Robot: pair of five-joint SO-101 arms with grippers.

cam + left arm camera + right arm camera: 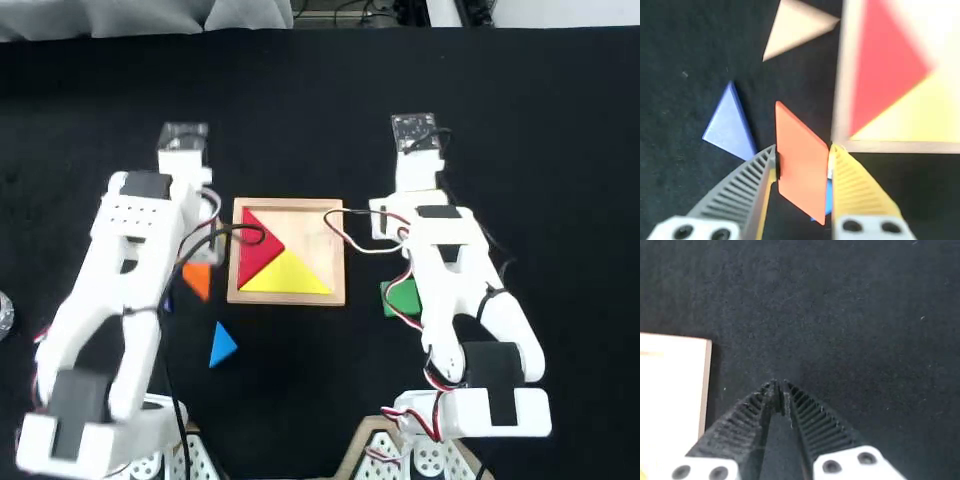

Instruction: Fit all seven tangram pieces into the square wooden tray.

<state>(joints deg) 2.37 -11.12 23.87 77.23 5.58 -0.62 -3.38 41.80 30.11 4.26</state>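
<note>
Left end effector (801,150) pinches the orange tangram piece (800,175) by two opposite edges, just outside the wooden tray (840,90), likely ready to carry it inside. A red triangle (885,65) and a yellow triangle (910,115) already lie in the tray. The left arm stretches forward alongside the tray. Right end effector (778,390), pressed together and empty, hangs over the black counter (840,300) beside the tray's opposite edge.

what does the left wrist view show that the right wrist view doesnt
Left wrist view: the left hand gripping the orange piece, a blue triangle and a pale triangle on the black cloth, and the red piece and yellow piece in the wooden tray. Right wrist view: the right hand, shut and holding nothing, over bare cloth. Both: the wooden tray's rim and the black cloth.
</note>
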